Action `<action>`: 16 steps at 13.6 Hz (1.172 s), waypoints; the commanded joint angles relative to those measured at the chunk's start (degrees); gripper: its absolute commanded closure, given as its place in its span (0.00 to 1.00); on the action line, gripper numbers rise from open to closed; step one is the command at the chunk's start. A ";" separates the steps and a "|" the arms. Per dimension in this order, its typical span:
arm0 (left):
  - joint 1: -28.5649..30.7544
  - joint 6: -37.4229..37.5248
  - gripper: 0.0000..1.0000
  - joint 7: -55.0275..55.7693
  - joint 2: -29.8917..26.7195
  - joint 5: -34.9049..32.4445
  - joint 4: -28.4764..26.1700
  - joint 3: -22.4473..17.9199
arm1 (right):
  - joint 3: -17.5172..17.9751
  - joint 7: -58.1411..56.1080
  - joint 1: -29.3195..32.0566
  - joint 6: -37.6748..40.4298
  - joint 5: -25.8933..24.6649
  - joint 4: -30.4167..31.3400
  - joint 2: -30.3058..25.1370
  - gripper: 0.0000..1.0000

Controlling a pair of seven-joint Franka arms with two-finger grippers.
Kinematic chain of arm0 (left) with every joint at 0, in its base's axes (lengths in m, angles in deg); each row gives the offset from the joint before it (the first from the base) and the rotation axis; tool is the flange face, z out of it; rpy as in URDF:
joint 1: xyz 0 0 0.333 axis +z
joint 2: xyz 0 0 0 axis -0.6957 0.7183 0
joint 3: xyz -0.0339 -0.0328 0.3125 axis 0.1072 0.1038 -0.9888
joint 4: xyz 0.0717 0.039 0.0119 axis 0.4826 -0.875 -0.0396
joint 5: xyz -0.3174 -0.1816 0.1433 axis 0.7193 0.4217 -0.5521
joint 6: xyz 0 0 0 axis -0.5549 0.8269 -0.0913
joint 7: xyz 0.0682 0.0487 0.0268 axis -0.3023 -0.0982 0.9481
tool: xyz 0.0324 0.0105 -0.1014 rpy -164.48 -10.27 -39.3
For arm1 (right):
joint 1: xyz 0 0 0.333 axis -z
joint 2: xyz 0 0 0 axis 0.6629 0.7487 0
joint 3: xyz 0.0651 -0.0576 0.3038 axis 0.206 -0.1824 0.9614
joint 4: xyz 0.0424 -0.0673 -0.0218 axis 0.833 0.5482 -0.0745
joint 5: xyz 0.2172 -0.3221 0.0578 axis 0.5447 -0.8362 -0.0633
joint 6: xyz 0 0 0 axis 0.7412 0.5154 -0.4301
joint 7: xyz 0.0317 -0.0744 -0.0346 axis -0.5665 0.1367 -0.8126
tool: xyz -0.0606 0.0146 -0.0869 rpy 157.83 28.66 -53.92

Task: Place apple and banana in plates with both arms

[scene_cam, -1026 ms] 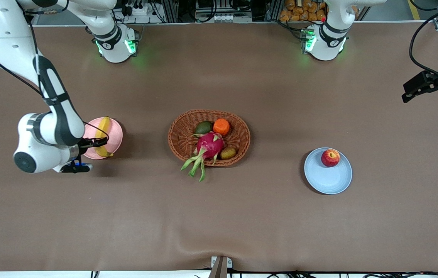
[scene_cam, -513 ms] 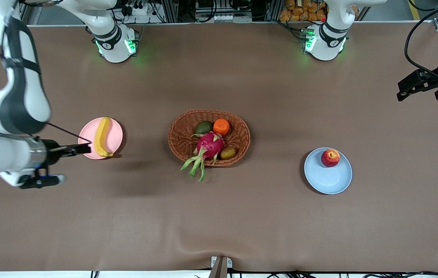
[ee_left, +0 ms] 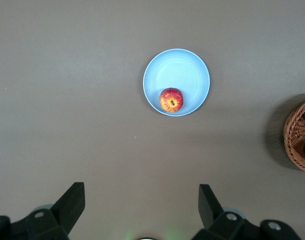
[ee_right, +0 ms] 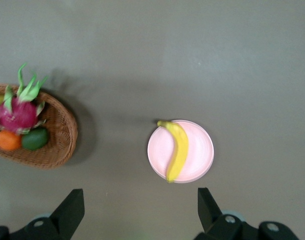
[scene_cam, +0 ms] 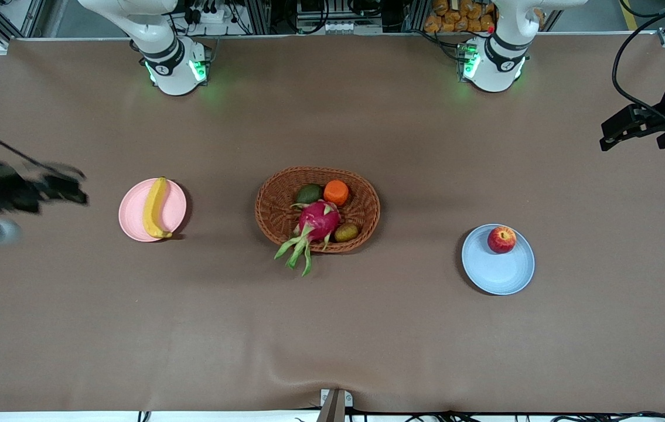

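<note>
I see the banana (scene_cam: 154,207) lying lengthwise on the pink plate (scene_cam: 133,220), toward the right arm's end of the table. The apple (scene_cam: 501,240) sits in the light blue plate (scene_cam: 499,272), near the rim that is farther from the front camera, toward the left arm's end.

Between the two plates stands the brown woven basket (scene_cam: 270,225), well apart from both. In it I count a magenta dragon fruit (scene_cam: 319,220) with green fronds hanging over the near rim, an orange fruit (scene_cam: 336,192), a dark green avocado (scene_cam: 310,194) and a small brownish fruit (scene_cam: 345,232).

My right gripper (scene_cam: 68,187) hangs in the air over bare table at the right arm's end, clear of the pink plate; in the right wrist view its two fingers (ee_right: 72,212) are spread wide with nothing between them, and the banana and plate show unobstructed below.

My left gripper (scene_cam: 616,132) hangs in the air over bare table at the left arm's end, well apart from the blue plate. The left wrist view shows its fingers (ee_left: 70,205) also parted and empty, the apple in plain sight below them and a part of the basket at the frame's edge.

Nothing lies across either plate or crowds them; the brown table cover (scene_cam: 332,328) around each is bare.
</note>
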 commanded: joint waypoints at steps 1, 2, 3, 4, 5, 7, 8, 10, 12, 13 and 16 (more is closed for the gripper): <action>0.06 1.26 0.00 -0.90 -2.37 0.96 -1.24 1.16 | 1.64 -0.76 2.47 4.03 0.08 3.96 -7.89 0.00; 0.06 1.26 0.00 -0.73 -3.07 1.23 -1.85 1.17 | 2.17 -0.75 3.78 3.08 -0.19 8.41 -11.93 0.00; 0.06 1.26 0.00 -0.73 -3.68 1.75 -2.20 1.25 | 2.26 -0.66 5.01 1.25 -0.19 13.42 -15.27 0.00; 0.14 1.26 0.00 -0.82 -4.21 2.71 -2.64 1.17 | 2.00 -0.66 5.28 -0.95 -0.19 18.43 -18.35 0.00; 0.23 1.26 0.00 -0.90 -4.83 3.33 -3.25 1.17 | 1.48 -0.66 4.94 -3.66 -0.19 23.18 -21.08 0.00; -0.03 1.52 0.00 -0.90 -5.01 3.43 -3.43 1.25 | -0.88 -0.58 1.36 -5.80 -0.28 27.43 -23.56 0.00; -0.03 1.70 0.00 -0.56 -5.01 3.43 -3.52 1.78 | -2.29 -0.31 -0.84 -5.54 -0.45 27.71 -23.92 0.00; 0.15 2.05 0.00 0.32 -5.01 3.43 -3.44 2.83 | -2.39 0.57 -1.31 -8.24 -0.98 29.55 -25.06 0.00; 0.15 2.05 0.00 0.24 -4.57 3.34 -3.17 2.75 | -2.39 0.48 -2.27 -9.14 -0.98 28.42 -24.36 0.00; 0.15 1.96 0.00 0.41 -4.31 3.08 -2.91 2.75 | -2.48 0.48 -2.62 -9.05 -1.07 26.58 -23.49 0.00; 0.41 1.96 0.00 0.41 -4.13 2.72 -2.64 2.66 | -2.48 0.30 -3.06 -9.14 -1.07 25.25 -22.34 0.00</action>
